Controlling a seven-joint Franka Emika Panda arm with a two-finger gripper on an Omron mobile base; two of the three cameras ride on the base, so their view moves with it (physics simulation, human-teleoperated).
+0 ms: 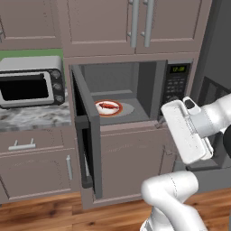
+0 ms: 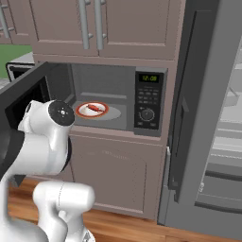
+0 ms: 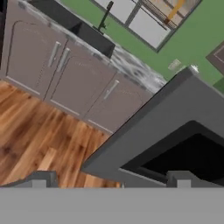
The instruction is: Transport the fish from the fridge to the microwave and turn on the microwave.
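The robot's glossy white arm (image 1: 189, 131), smooth and rounded with dark joints, fills the foreground before a wall of mauve panelled cabinets (image 1: 131, 27) with brushed metal bar handles. At the right stands the tall dark-grey fridge (image 2: 208, 108), its door swung open on pale grey shelves. Beside it the black built-in microwave (image 2: 150, 101) is open, its flat door (image 1: 88, 135) hanging out to the left over the lower cabinet; a green digital display glows at the top of its control panel, the digits too small to read, above rows of buttons and a round knob. Left of the microwave, a boxy silver toaster oven (image 1: 31, 81) with three knobs sits on a mottled marble counter (image 1: 36, 116) against a green wall. Inside the microwave, toward the left front of its grey floor, a round white plate (image 1: 108, 108) with a red rim carries the slim red-orange fish (image 1: 107, 106). In the hand view the gripper (image 3: 111, 180) hangs with its two small dark fingertips (image 3: 38, 179) spread wide and nothing between them, well to the right of the microwave door, with plank wood flooring (image 3: 39, 135) beyond.
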